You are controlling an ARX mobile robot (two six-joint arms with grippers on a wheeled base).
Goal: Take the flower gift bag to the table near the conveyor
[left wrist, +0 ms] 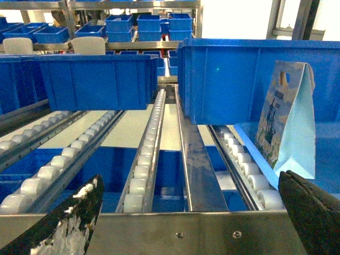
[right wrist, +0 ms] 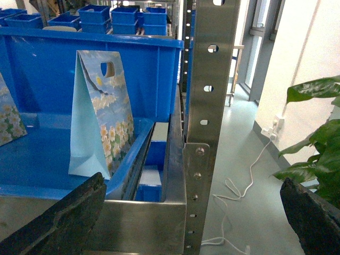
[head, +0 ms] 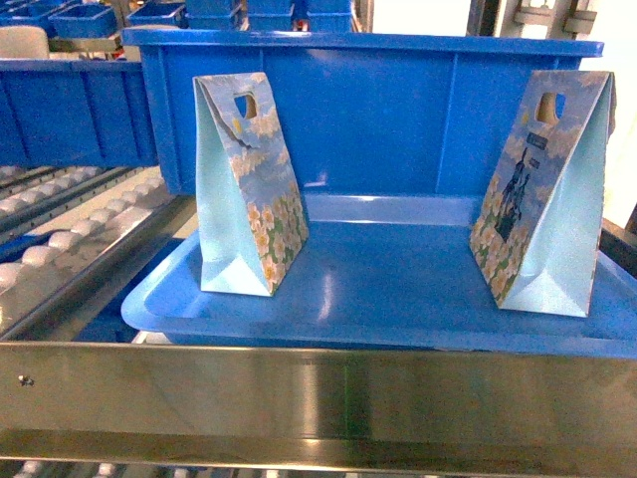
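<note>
- Found the flower bag (head: 249, 184) upright on the blue tray (head: 378, 299), near the tray's left edge, with its daisy face turned toward the tray's middle and its handle cut-out at the top.
- Noted a second bag (head: 542, 189) upright near the tray's right edge. It showed a dark castle on one face in the head view and blossoms on the other in the right wrist view, so took the one by the left edge as the likelier target.
- Saw the tray resting on the conveyor (left wrist: 146, 159), in front of a big blue bin (head: 398, 110) and behind a steel rail (head: 318, 388).
- Saw the left fingers (left wrist: 64, 218) spread wide and holding nothing, low in front of the roller lanes and well apart from either bag.
- Saw the right fingers (right wrist: 64, 218) likewise spread wide and empty, short of the tray's right corner.
- Could not find the bench in any view.
- Judged the step in hand to be the reach, with nothing gripped yet.
- Advised coming in over the rail from above, closing on the folded top by the cut-out, and squeezing gently, as thin paper would crush or tip.
- Advised lifting straight up to clear the tray's rim before swinging away.
</note>
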